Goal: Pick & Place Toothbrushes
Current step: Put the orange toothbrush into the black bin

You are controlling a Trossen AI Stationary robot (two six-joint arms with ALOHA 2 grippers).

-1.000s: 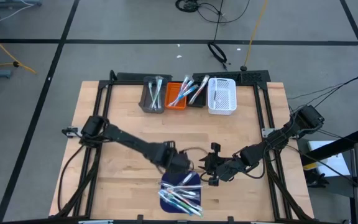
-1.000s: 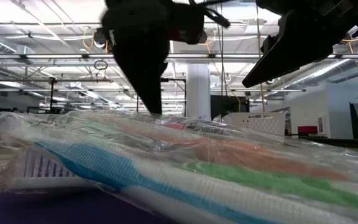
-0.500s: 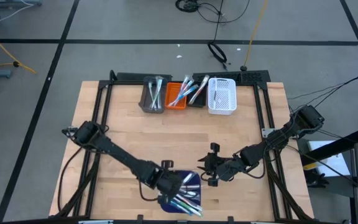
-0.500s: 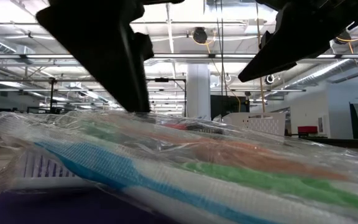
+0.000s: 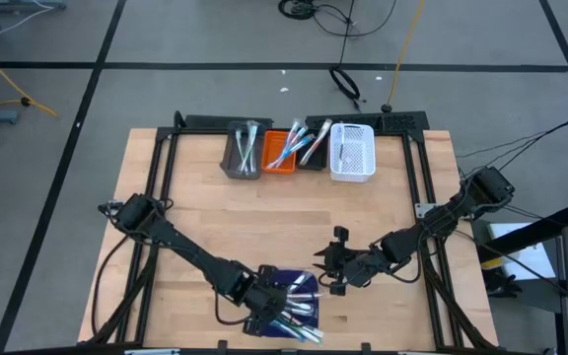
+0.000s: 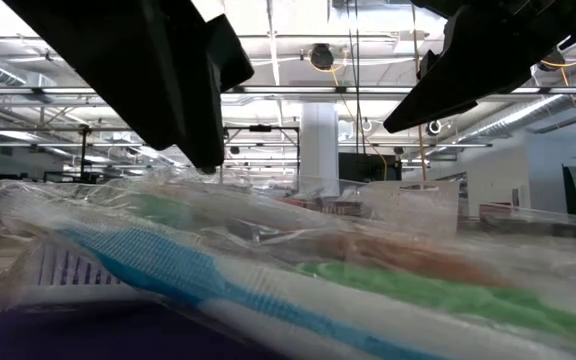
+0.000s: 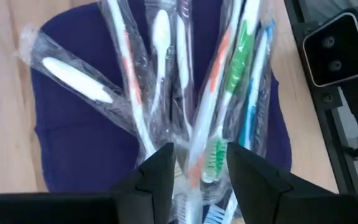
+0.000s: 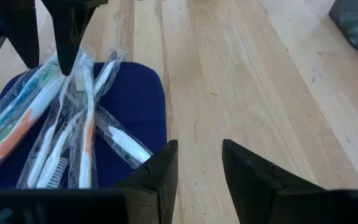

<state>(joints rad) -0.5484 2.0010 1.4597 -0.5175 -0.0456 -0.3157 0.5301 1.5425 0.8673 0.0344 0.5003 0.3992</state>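
Meanwhile grey bin (image 5: 243, 150) holds toothbrushes (image 5: 247, 143); left claw (image 7: 199, 171) gapes over wrapped ones.

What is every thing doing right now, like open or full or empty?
left gripper: open, above the toothbrush pile
right gripper: open, beside the mat
wrapped toothbrushes: heaped on the blue mat
grey bin: holds toothbrushes
orange bin: holds toothbrushes
white bin: holds a toothbrush

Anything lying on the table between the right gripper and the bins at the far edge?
No. In the high view, only bare wood table lies between the right gripper and the bins. The wrapped toothbrushes sit on the blue mat, under the left gripper.
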